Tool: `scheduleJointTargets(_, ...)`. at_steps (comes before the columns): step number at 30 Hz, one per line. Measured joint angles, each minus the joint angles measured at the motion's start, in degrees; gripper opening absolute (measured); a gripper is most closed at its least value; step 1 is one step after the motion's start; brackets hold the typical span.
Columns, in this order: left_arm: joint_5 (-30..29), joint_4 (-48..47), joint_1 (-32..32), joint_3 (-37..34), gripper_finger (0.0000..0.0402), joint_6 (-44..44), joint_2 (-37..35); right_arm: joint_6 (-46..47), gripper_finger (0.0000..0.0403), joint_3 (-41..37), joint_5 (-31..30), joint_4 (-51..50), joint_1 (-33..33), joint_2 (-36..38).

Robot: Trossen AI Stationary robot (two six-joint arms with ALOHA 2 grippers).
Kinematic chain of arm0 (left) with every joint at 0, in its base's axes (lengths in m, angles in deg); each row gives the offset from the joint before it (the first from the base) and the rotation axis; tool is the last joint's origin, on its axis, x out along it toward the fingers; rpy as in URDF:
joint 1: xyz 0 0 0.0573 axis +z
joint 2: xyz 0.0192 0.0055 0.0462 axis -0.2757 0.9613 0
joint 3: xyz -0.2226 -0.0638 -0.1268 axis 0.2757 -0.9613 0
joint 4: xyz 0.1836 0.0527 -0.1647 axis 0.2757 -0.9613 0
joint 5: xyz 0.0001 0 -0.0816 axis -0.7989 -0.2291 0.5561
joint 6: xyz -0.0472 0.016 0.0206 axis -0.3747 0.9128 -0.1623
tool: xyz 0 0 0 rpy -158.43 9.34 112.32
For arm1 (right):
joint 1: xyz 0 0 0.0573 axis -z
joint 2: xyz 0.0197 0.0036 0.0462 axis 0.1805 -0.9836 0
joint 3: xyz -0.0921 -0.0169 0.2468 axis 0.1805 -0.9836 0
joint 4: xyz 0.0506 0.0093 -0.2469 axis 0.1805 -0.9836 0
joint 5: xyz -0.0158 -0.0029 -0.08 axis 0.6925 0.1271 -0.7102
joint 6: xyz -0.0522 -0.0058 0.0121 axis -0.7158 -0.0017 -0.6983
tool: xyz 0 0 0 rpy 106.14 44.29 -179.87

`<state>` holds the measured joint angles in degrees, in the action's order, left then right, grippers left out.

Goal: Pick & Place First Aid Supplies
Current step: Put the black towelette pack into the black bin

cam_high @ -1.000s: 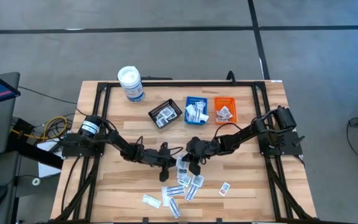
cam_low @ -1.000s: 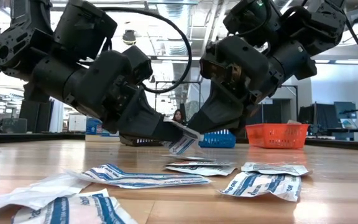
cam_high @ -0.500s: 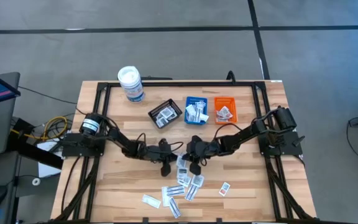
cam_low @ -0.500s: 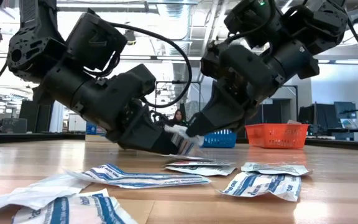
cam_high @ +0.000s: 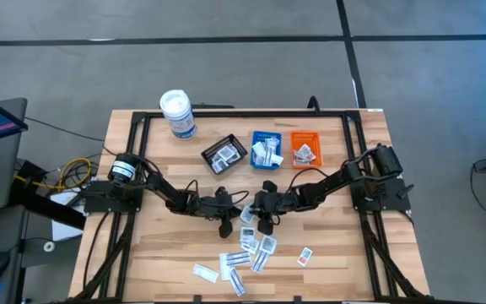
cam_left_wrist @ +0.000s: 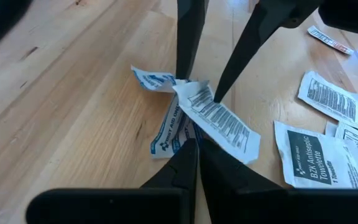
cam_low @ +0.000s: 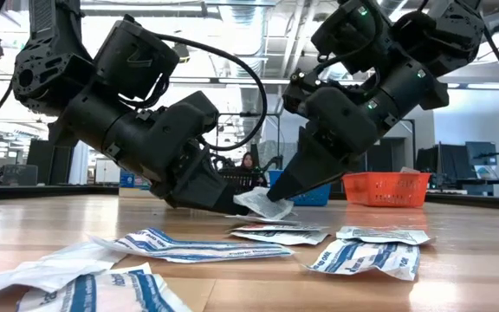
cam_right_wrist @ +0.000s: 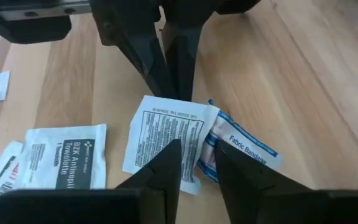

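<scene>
Small flat white printed packet [cam_left_wrist: 219,121] clamped in left jaws | right jaws parted astride it | risk: both grippers tugging, packet tearing or dropping onto wooden tabletop [cam_high: 327,245]

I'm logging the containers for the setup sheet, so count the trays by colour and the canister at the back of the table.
Small black tray: 1
Small blue tray: 1
Small orange tray: 1
White round canister with blue label: 1
Total: 4 containers
</scene>
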<state>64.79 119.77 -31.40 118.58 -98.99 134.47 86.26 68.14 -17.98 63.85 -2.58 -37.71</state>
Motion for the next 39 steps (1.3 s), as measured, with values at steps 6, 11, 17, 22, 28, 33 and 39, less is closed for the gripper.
scheduleJointTargets(6,0.05,-0.07,-0.02,0.0,0.0021,-0.04,0.02,-1.18,0.0093,0.0,-0.11,-1.31,-0.02,0.0)
scheduleJointTargets(11,0.15,-0.09,-0.02,0.0,0.0021,-0.07,0.02,-1.18,0.0093,0.0,-0.15,-4.04,-0.13,0.0)
scheduleJointTargets(17,0.19,-0.09,-0.02,0.0,0.0021,-0.07,0.04,-1.18,0.0093,0.04,-1.46,-5.27,-0.13,0.07)
scheduleJointTargets(22,0.21,-0.09,-0.02,-0.02,0.0021,-0.04,0.06,-1.49,0.0093,0.04,-1.46,-5.36,-0.13,0.07)
scheduleJointTargets(28,0.23,-0.09,-0.02,-0.02,0.0021,-0.04,0.07,-3.03,0.0093,0.04,-1.46,-5.4,-0.13,0.07)
scheduleJointTargets(33,0.23,-0.09,-0.02,-0.02,0.0021,-0.02,0.07,-1.41,0.0093,0.04,-1.46,-5.4,-0.13,0.07)
scheduleJointTargets(39,0.25,-0.07,-0.02,-0.02,0.0021,0.0,0.09,0.13,0.0093,0.04,-1.44,-5.37,0.5,0.07)
